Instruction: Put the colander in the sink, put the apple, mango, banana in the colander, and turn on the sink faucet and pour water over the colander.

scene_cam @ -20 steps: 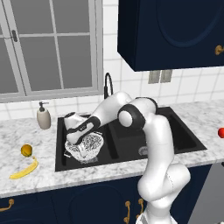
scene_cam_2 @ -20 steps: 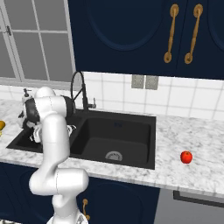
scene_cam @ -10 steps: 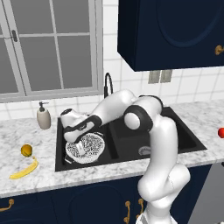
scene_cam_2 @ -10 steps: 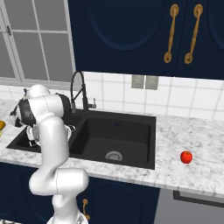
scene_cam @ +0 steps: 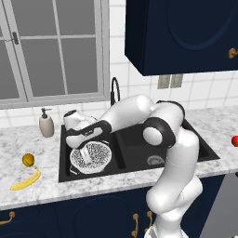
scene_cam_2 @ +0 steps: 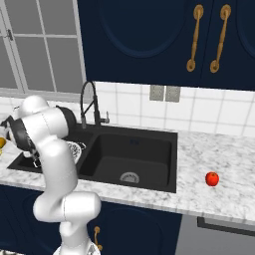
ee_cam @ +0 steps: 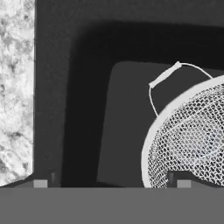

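The white perforated colander (scene_cam: 91,156) (ee_cam: 192,135) rests in the left basin of the black sink (scene_cam: 65,173), and part of it peeks out behind my arm (scene_cam_2: 75,149). My gripper (scene_cam: 80,145) (ee_cam: 111,183) hovers over the basin's left part, open, with nothing between its fingertips (ee_cam: 41,182). The colander's rim and wire handle (ee_cam: 164,77) lie just to one side of them. The mango (scene_cam: 29,160) and the banana (scene_cam: 25,180) lie on the counter left of the sink. The apple (scene_cam: 234,141) (scene_cam_2: 212,179) sits far right. The black gooseneck faucet (scene_cam: 114,91) (scene_cam_2: 88,102) stands behind the sink.
A white soap pump bottle (scene_cam: 46,124) stands at the back left of the sink, under the window. My arm stretches across over the right basin (scene_cam: 139,151). Dark wall cabinets (scene_cam: 181,32) hang above the counter.
My jaws have spread fully and let go of the colander, which has settled flat in the left basin. The hand has drawn a little to the left.
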Robot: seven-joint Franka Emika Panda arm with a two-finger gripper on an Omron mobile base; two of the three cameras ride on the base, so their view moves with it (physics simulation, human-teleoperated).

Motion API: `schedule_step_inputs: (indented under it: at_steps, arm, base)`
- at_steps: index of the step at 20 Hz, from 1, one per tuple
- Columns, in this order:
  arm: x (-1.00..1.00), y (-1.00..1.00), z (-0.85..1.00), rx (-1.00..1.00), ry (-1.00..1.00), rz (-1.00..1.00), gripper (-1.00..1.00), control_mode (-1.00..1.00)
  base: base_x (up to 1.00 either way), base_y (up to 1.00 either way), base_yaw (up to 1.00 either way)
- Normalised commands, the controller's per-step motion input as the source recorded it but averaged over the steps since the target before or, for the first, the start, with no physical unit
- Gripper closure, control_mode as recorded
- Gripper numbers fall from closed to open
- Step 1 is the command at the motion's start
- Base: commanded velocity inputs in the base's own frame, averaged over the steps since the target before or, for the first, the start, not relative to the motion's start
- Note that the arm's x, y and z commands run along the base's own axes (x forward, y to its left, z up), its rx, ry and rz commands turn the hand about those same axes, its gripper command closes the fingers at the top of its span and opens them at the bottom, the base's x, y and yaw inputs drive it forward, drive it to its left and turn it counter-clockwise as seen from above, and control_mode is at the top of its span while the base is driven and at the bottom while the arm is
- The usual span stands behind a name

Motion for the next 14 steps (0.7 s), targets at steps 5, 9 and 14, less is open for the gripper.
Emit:
schedule_step_inputs:
  at_steps: [5, 9, 14]
  arm:
    - [-0.61, -0.5, 0.34, 0.0, 0.0, -0.21, -1.0, -1.0]
    - [-0.49, -0.65, 0.3, 0.0, 0.0, -0.33, -1.0, -1.0]
    - [-0.44, -0.64, 0.22, 0.0, -0.13, -0.32, -1.0, -1.0]
  base:
    - [0.0, 0.0, 0.0]
    - [0.0, 0.0, 0.0]
    - [0.0, 0.0, 0.0]
